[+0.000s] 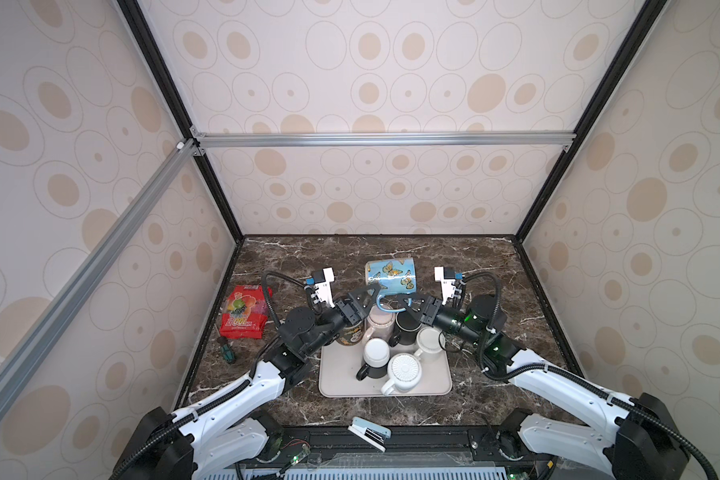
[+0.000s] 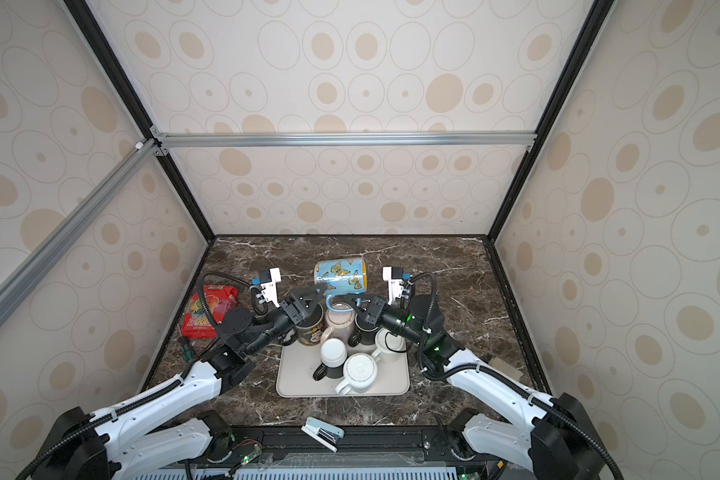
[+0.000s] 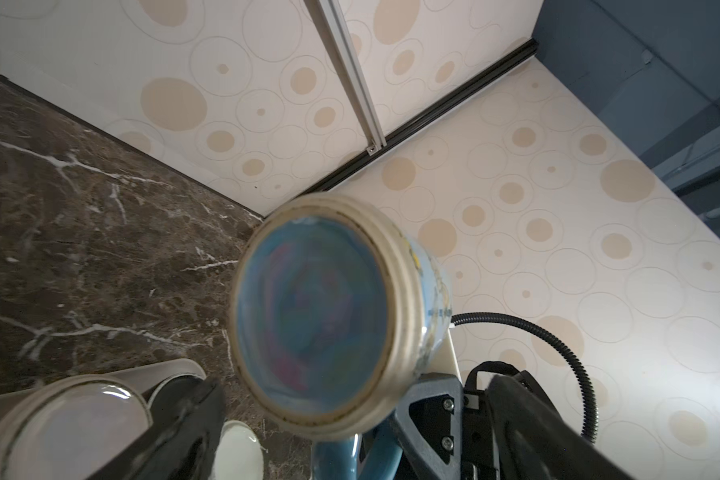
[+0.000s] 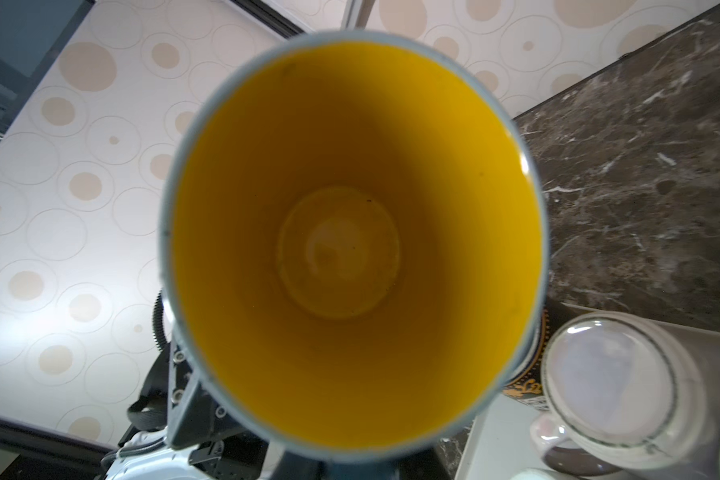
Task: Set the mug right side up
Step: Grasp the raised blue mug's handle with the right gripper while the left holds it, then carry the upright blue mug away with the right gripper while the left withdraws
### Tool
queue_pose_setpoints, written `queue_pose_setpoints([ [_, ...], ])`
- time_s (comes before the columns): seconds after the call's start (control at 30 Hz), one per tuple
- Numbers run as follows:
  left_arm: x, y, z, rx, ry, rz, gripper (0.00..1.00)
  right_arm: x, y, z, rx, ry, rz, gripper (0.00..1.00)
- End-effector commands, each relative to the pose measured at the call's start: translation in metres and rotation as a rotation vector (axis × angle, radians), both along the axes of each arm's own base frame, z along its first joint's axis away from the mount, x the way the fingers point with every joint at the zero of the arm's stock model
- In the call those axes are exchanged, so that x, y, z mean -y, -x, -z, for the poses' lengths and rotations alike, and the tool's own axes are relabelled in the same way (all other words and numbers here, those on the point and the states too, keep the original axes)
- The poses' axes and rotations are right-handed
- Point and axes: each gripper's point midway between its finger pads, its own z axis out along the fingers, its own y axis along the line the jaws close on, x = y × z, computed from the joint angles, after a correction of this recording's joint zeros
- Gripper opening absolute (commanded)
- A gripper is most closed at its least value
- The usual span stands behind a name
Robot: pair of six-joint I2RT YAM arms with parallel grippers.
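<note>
The mug [image 1: 391,272] [image 2: 341,274] is blue with butterflies and yellow inside. It hangs on its side above the tray in both top views, mouth to the right and handle down. My right gripper [image 1: 400,301] [image 2: 352,300] is shut on the handle. The right wrist view looks straight into the mug's yellow inside [image 4: 350,249], which hides most of the fingers. My left gripper [image 1: 368,297] [image 2: 308,299] stands open at the mug's base end. In the left wrist view its black fingers [image 3: 192,415] are spread wide on either side of the mug's base [image 3: 312,316].
A beige tray [image 1: 337,382] under the grippers holds several upside-down mugs, among them a pink one [image 1: 381,322] and a white ribbed one [image 1: 404,370]. A red candy bag [image 1: 244,311] and a screwdriver [image 1: 225,349] lie at the left. A small white-blue stapler [image 1: 368,432] lies at the front edge.
</note>
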Motion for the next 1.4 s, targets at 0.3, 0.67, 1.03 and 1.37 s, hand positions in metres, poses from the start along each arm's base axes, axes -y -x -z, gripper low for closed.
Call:
queue_pose_setpoints([
  [0.3, -0.076, -0.03, -0.006, 0.061, -0.595, -0.369, 1.0, 0.075, -0.098, -0.038, 0.018, 0.187, 0.281, 0.0],
  [0.67, -0.08, -0.041, 0.02, 0.026, -0.708, -0.323, 1.0, 0.108, -0.16, -0.004, -0.108, 0.629, 0.425, 0.0],
  [1.03, -0.088, -0.042, 0.048, -0.025, -0.709, -0.301, 1.0, 0.153, -0.182, 0.036, -0.145, 1.078, 0.485, 0.0],
  [1.37, -0.085, -0.038, 0.062, -0.024, -0.686, -0.262, 0.99, 0.185, -0.191, 0.076, -0.162, 1.31, 0.519, 0.0],
])
